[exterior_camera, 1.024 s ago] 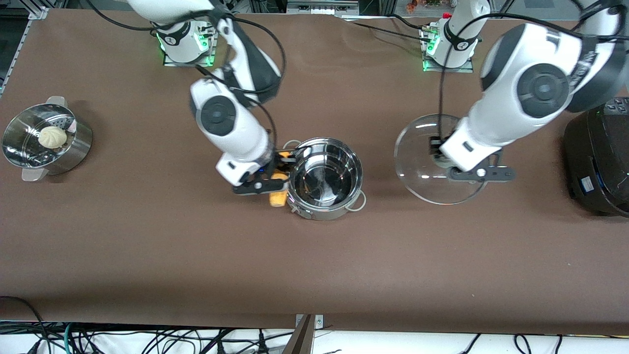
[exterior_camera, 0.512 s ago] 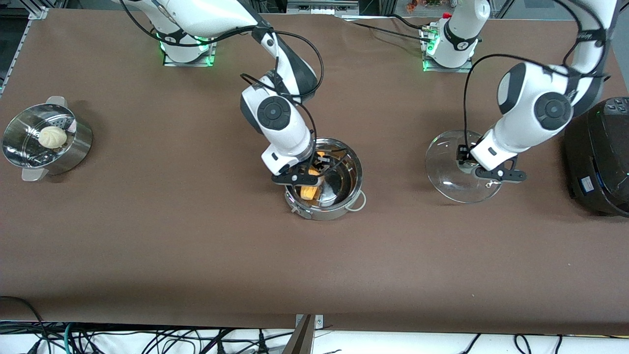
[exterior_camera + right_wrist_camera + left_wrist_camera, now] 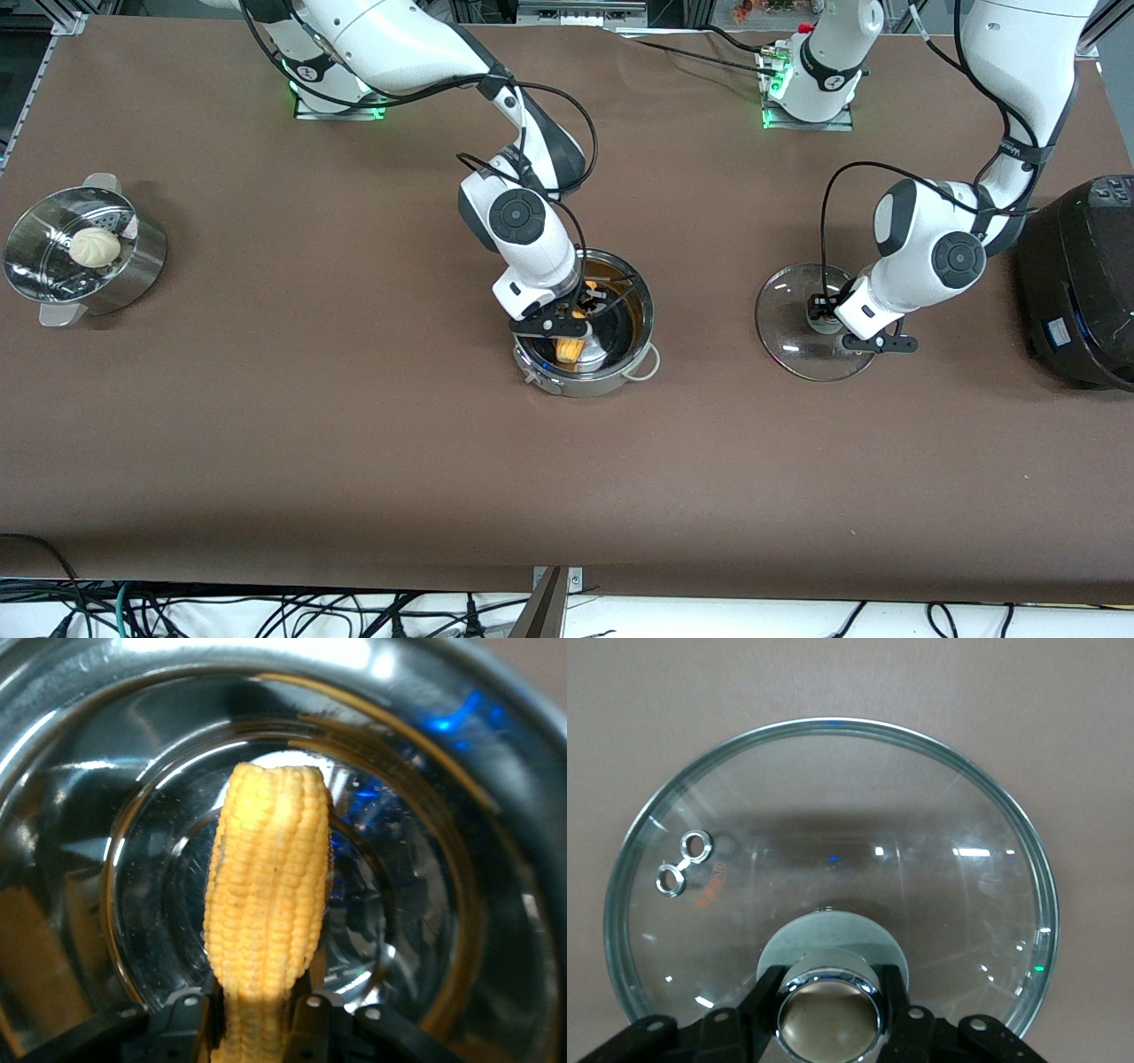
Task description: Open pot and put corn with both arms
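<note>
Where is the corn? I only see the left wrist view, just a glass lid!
Observer: The corn is down inside the pot, gripped by the right gripper.
Child: Is the pot near my lid?
Observer: The lid sits on the table beside the pot, toward the left arm's end, with the left gripper shut on its knob.
Child: Is anything else on the table?
Observer: Yes, a steamer basket holding a pale bun at the right arm's end, and a black cooker at the left arm's end.
</note>
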Tool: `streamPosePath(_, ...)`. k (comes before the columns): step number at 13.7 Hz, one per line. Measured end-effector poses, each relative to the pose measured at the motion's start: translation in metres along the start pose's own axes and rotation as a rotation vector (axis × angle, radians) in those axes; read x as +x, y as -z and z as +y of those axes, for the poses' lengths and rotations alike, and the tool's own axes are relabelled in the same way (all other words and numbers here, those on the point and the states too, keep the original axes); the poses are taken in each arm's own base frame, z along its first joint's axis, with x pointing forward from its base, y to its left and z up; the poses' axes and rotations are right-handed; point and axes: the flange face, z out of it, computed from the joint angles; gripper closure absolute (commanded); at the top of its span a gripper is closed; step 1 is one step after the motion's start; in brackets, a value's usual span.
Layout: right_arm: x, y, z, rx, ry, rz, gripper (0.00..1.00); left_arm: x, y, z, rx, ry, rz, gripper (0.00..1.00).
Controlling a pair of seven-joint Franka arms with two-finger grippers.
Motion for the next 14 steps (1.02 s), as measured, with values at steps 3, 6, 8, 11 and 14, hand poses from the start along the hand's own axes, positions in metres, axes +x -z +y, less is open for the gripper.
streamPosePath(3, 0.002, 0.003, -0.001, 0.006, 0.005, 0.014, 0.0, 0.003, 0.002, -0.004, -0.001, 0.006, 0.006, 0.0)
streamPosePath(6, 0.009, 0.014, -0.003, 0.01, 0.004, 0.028, 0.0, 0.012, 0.031, -0.026, 0.001, -0.003, 0.048, 0.0)
streamPosePath(8, 0.021, 0.03, 0.003, 0.0, -0.01, 0.032, 0.0, 0.012, 0.081, -0.031, 0.02, -0.004, 0.082, 0.0)
streamPosePath(11, 0.058, 0.084, 0.021, -0.014, -0.06, 0.016, 0.0, -0.01, 0.188, -0.024, 0.064, -0.004, 0.087, 0.0)
streamPosePath(14, 0.095, 0.145, 0.045, -0.036, -0.111, -0.017, 0.0, -0.043, 0.298, -0.014, 0.099, 0.004, 0.109, 0.0)
